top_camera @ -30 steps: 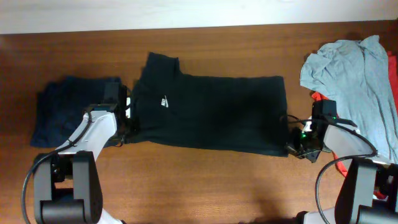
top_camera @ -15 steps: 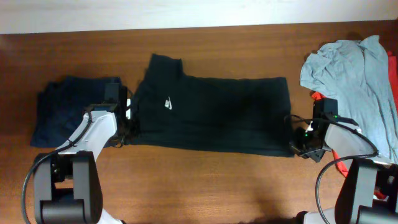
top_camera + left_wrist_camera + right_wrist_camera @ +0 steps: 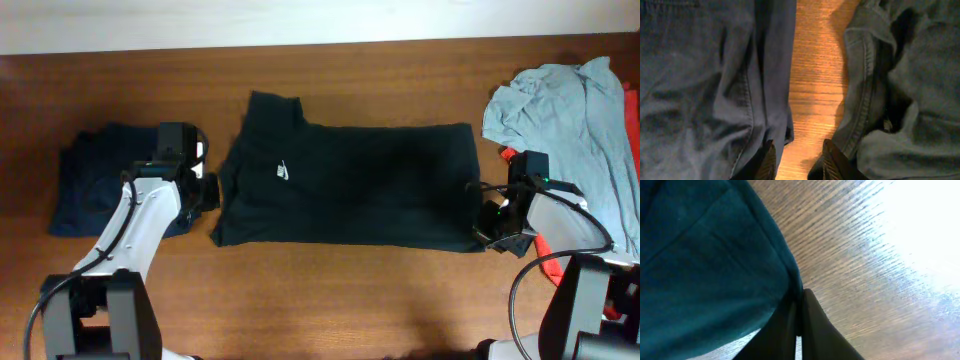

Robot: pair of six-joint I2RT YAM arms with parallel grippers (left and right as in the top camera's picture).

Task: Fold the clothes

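Black T-shirt, seen from overhead, lies flat mid-worktop, with a navy garment to its left and a grey shirt to its right.

Left wrist view: the left gripper is released beside the T-shirt's edge, with bare wood in its gap.

Right wrist view: the right gripper is clenched on the T-shirt's corner.

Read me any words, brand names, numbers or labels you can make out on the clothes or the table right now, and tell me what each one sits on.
No text can be read in any view.
white mark on the chest of the black T-shirt: a small logo, too small and blurred to read.
navy garment: no text shows.
grey shirt: no text shows.
Both wrist views: only fabric and wood grain, no lettering.
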